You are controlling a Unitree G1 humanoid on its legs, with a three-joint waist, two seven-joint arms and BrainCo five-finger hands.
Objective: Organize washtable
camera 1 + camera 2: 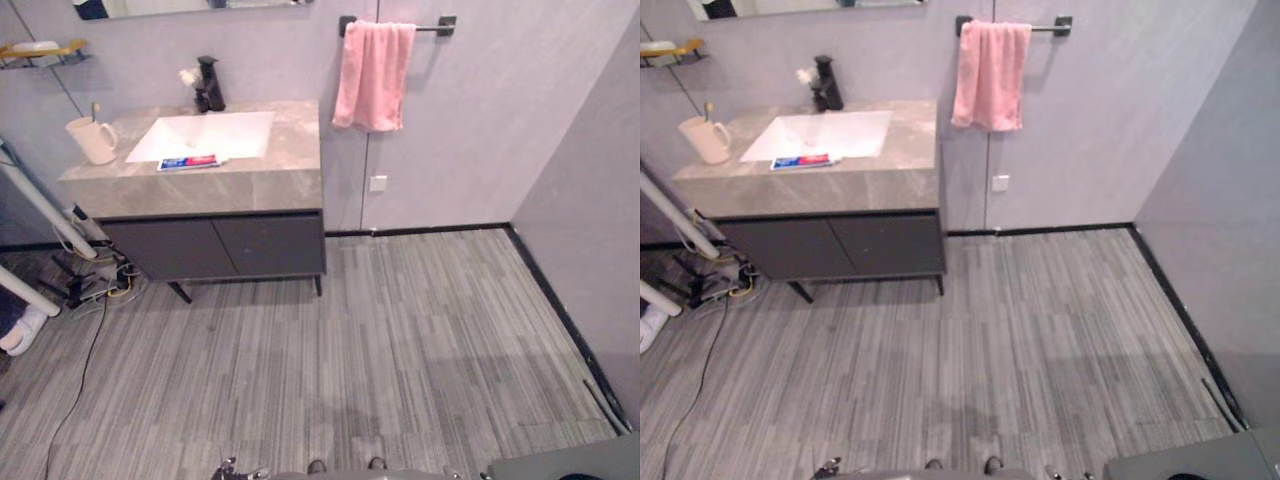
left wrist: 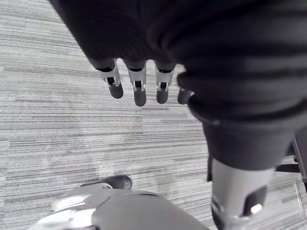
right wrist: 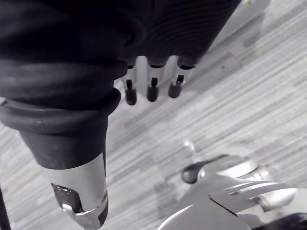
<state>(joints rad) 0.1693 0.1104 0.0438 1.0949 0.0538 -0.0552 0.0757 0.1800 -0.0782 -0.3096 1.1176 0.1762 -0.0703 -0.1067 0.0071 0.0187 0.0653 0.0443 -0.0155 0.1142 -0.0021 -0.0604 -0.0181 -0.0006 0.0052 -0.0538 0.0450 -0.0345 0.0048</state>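
I see my left hand (image 2: 139,88) and right hand (image 3: 152,86) loose-fingered and empty above the floor (image 1: 400,330), well apart from the toothpaste tube (image 1: 188,162) on the washtable (image 1: 290,150).

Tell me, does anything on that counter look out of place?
Only the toothpaste: it lies loose at the front edge of the sink, apart from the cup holding the toothbrush.

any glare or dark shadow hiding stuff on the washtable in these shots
Left eye view: the white basin is brightly lit, but the toothpaste at its front edge and the cup read clearly; dark shadow sits under the cabinet. Left wrist view: the left hand hangs over evenly lit floor. Right wrist view: the same for the right hand.
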